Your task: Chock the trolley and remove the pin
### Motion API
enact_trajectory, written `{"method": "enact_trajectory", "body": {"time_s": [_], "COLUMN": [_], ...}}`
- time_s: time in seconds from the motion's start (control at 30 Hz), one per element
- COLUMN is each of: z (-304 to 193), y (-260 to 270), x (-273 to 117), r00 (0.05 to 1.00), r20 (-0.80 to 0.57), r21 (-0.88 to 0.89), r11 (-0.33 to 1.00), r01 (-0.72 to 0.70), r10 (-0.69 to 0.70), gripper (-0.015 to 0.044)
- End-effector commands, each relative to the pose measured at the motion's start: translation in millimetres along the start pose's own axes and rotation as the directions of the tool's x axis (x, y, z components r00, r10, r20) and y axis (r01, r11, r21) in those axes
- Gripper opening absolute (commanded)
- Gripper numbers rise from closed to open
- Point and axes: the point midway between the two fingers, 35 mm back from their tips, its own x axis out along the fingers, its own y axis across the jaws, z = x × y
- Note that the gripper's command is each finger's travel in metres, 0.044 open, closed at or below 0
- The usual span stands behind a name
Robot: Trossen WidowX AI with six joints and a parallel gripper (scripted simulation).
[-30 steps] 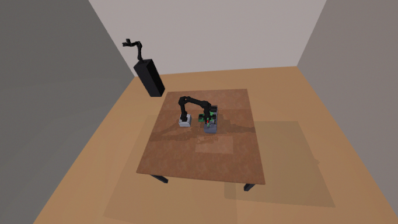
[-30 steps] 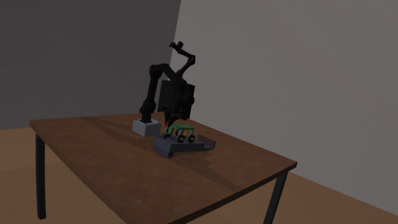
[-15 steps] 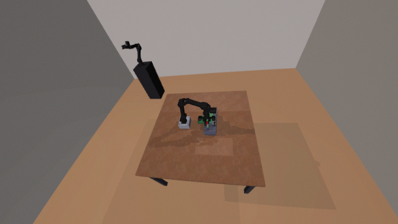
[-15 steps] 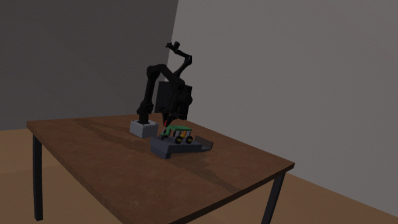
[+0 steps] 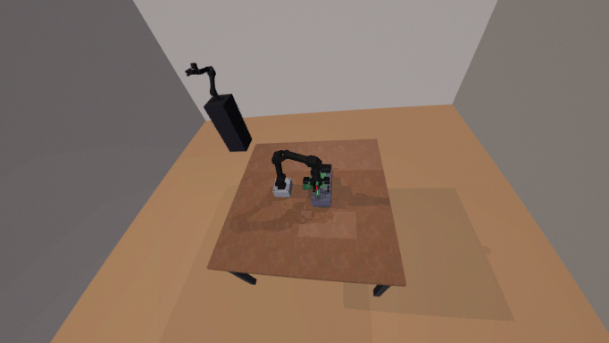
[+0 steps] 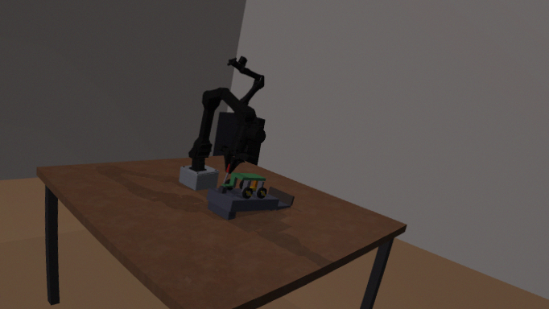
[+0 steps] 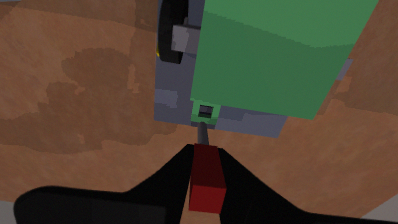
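My gripper (image 5: 317, 186) (image 6: 229, 169) (image 7: 203, 152) is shut on the red head of the stop pin (image 6: 227, 170) (image 7: 206, 172). The pin's grey shank points down, and its tip is out of the hole in the trolley's green tab (image 7: 196, 118), close to it. The green-topped trolley (image 6: 249, 176) (image 7: 270, 60) stands on the grey ramp (image 5: 321, 202) (image 6: 253, 205) (image 7: 250, 127). The chock's orange handle (image 6: 254, 184) shows under the trolley, by the wheels; whether its base touches a wheel cannot be told. The green tray (image 5: 306, 186) is partly hidden beside the ramp.
The arm's grey base block (image 5: 282, 191) (image 6: 197, 179) stands on the table (image 5: 268, 250) (image 6: 161, 237), beside the ramp. An upright end plate (image 6: 282, 196) closes the ramp's low end. A second arm on a black pedestal (image 5: 228, 122) stands beyond the table.
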Motion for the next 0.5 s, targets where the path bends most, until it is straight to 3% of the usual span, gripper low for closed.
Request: {"method": "enact_trajectory", "body": {"time_s": [0.0,0.47], "z": [-3,-21], "y": [-2,-1], "x": [-4,-1], "r00": [1.000,1.000], "r20": [-0.006,-0.008], "r21": [0.005,0.005], "r11": [1.000,1.000], "r01": [0.006,0.006], "r10": [-0.005,-0.005], "gripper": [0.0000,0.0000]}}
